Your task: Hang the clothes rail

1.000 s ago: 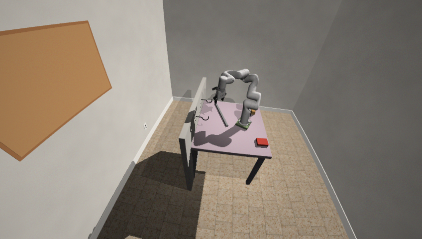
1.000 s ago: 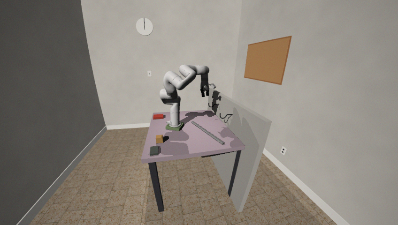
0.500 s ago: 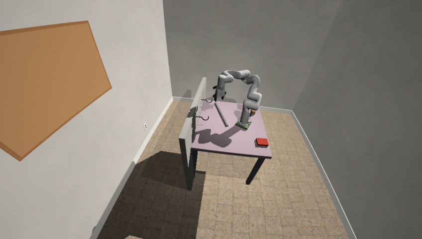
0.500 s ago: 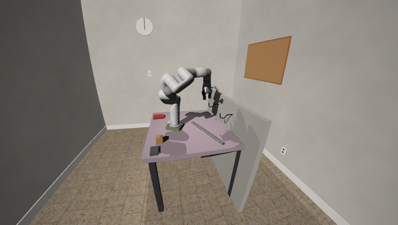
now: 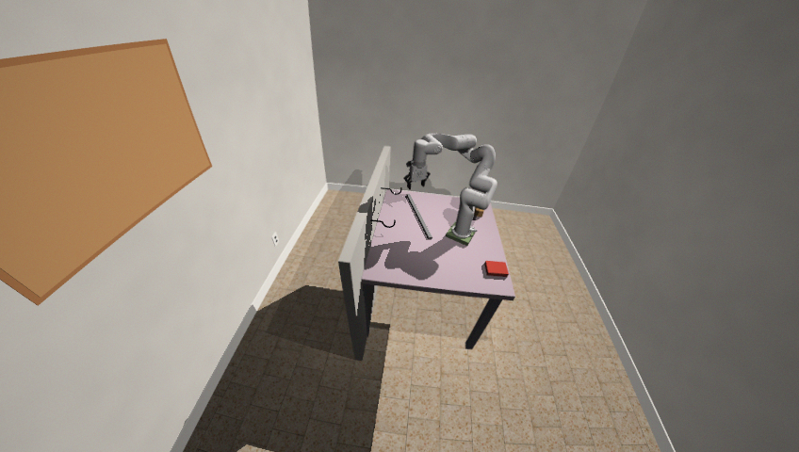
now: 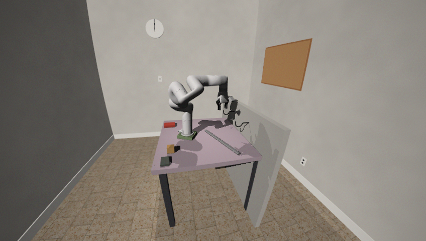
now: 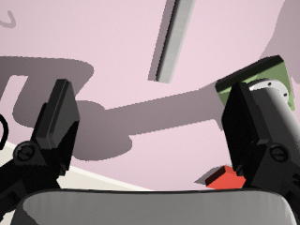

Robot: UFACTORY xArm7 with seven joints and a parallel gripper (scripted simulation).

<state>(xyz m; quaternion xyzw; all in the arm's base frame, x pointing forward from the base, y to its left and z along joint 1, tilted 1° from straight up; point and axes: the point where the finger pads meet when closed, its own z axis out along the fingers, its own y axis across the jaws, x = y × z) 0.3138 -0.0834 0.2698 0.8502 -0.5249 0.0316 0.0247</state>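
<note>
From the top view I see the clothes rail (image 5: pixel 418 216) lying flat on the desk (image 5: pixel 448 277), right of both wall hooks (image 5: pixel 386 225); exterior: my end effector (image 6: pixel 221 104) hovers far above; wrist: fingers apart, gripping nothing

No readable text, labels, brands, numbers or signs anywhere. Blank face on the wall clock (image 6: pixel 154 28), one dark hand only, no numerals. Bare cork on the board (image 6: pixel 286 64), nothing pinned. No markings legible on the red block (image 5: pixel 496 267) near the table's corner, nor on the grey clothes rail (image 6: pixel 222 142) lying slantwise on the worktop.
</note>
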